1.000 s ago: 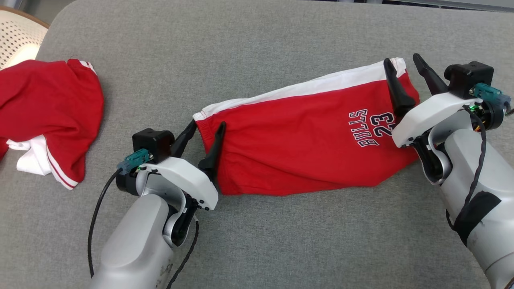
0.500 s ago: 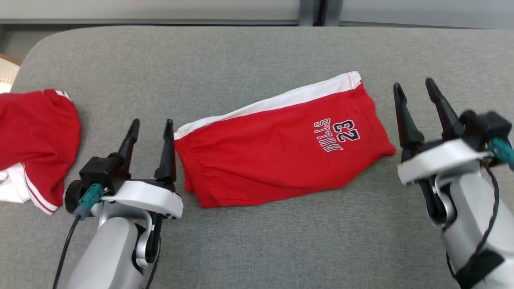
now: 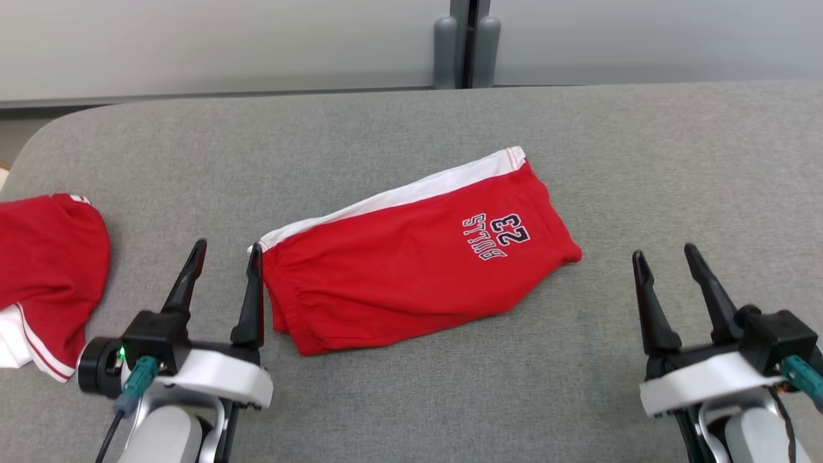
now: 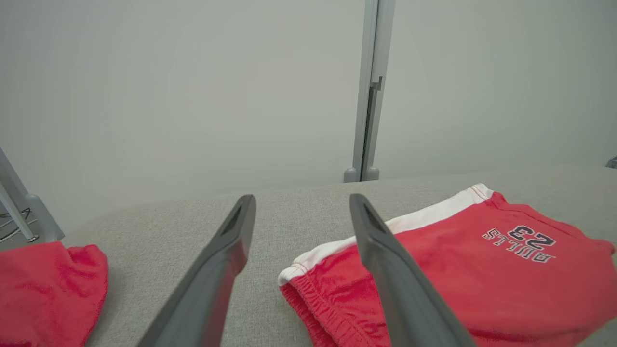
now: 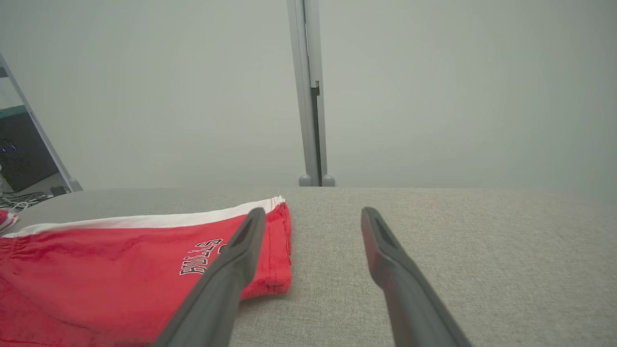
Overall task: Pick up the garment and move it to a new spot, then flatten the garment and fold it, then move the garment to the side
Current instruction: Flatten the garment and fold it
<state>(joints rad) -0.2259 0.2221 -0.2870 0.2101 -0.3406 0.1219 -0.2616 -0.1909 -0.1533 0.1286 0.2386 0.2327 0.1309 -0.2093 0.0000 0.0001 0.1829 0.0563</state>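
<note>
The garment (image 3: 411, 257) is a pair of red shorts with a white side stripe and a "BULLS 23" print, lying folded flat and slightly askew on the grey padded table (image 3: 411, 128). My left gripper (image 3: 228, 249) stands open at the lower left, its right fingertip just beside the waistband corner, holding nothing. Well to the right of the hem, my right gripper (image 3: 664, 254) is open and empty. The left wrist view has the shorts (image 4: 482, 279) right of the open left gripper (image 4: 301, 200). In the right wrist view the shorts (image 5: 120, 260) lie left of the open right gripper (image 5: 313, 212).
A second red garment with white trim (image 3: 45, 270) lies crumpled at the table's left edge (image 4: 48, 284). Behind the table stands a pale wall with a grey vertical post (image 3: 466, 42). Bare grey surface spreads right of the shorts.
Both grippers have let go of the shorts and drawn back toward me, fingers spread wide. The head camera has tilted up, so the wall now shows. The shorts lie still.
</note>
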